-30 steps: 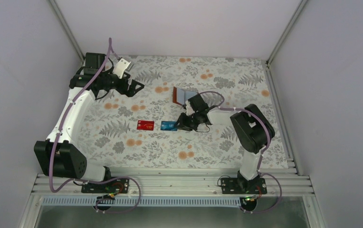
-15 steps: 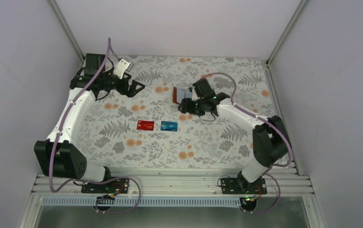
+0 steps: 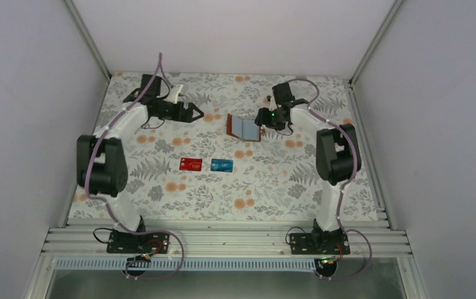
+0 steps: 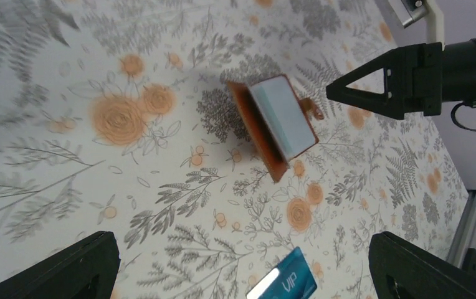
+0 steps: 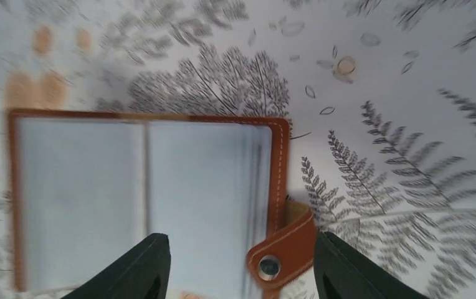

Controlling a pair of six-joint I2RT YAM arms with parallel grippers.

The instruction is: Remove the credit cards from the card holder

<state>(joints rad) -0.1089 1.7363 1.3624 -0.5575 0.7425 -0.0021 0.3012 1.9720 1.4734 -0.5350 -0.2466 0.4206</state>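
A flat table covered with a white cloth printed with grey ferns and orange flowers (image 3: 161, 180) fills the middle of the booth. Three plain, pale lilac-white panels close it in: a back wall (image 3: 223, 31), a left wall (image 3: 23, 124) and a right wall (image 3: 435, 124). Slim silver aluminium posts run up the back corners, one on the left (image 3: 89, 40) and one on the right (image 3: 377, 38). A banded aluminium rail frame (image 3: 223, 240) lies along the table's near edge, and a narrower strip (image 3: 367, 149) borders its right side. Below the frame sits a dull grey metal sheet (image 3: 235, 283). The light is soft and even, with only faint shadows on the cloth
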